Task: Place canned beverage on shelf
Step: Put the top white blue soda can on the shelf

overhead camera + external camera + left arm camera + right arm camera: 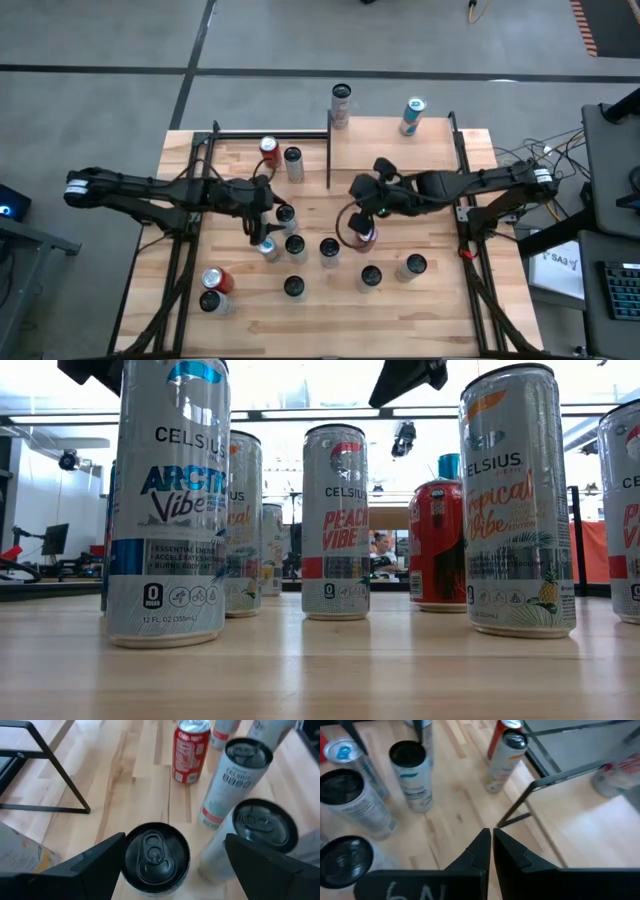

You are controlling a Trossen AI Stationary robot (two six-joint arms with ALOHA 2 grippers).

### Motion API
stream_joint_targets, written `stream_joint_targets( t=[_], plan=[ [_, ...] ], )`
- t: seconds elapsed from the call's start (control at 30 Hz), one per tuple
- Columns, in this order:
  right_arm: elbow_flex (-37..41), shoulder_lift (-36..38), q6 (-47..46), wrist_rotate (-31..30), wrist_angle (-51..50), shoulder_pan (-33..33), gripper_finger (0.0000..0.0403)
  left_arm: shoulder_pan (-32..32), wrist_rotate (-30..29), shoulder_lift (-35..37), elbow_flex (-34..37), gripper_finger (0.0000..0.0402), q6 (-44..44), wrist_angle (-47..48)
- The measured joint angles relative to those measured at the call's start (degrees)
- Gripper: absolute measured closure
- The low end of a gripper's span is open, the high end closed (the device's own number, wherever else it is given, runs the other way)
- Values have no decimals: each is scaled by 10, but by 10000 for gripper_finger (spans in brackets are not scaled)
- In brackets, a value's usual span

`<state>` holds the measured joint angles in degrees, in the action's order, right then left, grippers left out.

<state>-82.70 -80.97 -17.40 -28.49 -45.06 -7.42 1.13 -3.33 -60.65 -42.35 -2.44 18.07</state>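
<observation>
We see the left hand [262, 222] over the middle-left of the pale plank counter [250, 320], its two dark fingers [85, 865] spread wide on either side of a slim silver beverage can with a black top [156, 855]. In the left wrist view the fingers flank the can without visibly pressing it, so the hand is released around it and the can stands upright on the counter. Just beside that can stand two more tall silver cans [235, 780], and farther off a red can [190, 750].

The right hand [362, 212] hangs above the centre of the counter, its fingers clenched together with nothing between them, as the right wrist view shows [491, 842]. Beneath and around it stand several upright cans.

The shelf, a small light-wood board with thin black metal posts [395, 150], sits at the far right part of the counter. On its far edge we see two cans: a silver one [341, 105] near its left corner and a teal-topped one [412, 116] further right.

From the low view we see a row of tall cans, among them a blue-lettered one [168, 510] nearest the camera.
</observation>
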Motion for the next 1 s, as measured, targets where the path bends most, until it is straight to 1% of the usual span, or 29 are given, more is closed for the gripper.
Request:
stream_joint_targets(
  t=[0.23, 0.43, 0.57, 0.83, 1.0],
  plan=[
    [88, 32, 5, 0, 109, 0, 391, -1, -4, -18, 0, 75, 18, -2],
    [143, 72, -10, 2, 135, -8, 391, -1, -7, -36, 0, 75, 20, -7],
    [177, 116, -3, -3, 164, -19, 391, -3, -8, -43, -1, 75, 24, -17],
    [294, 223, 50, -18, 329, -48, 391, -3, -8, -49, -7, 75, 31, -13],
    [360, 253, 48, -17, 408, -47, 391, -3, -8, -49, -7, 75, 40, -8]
  ],
)
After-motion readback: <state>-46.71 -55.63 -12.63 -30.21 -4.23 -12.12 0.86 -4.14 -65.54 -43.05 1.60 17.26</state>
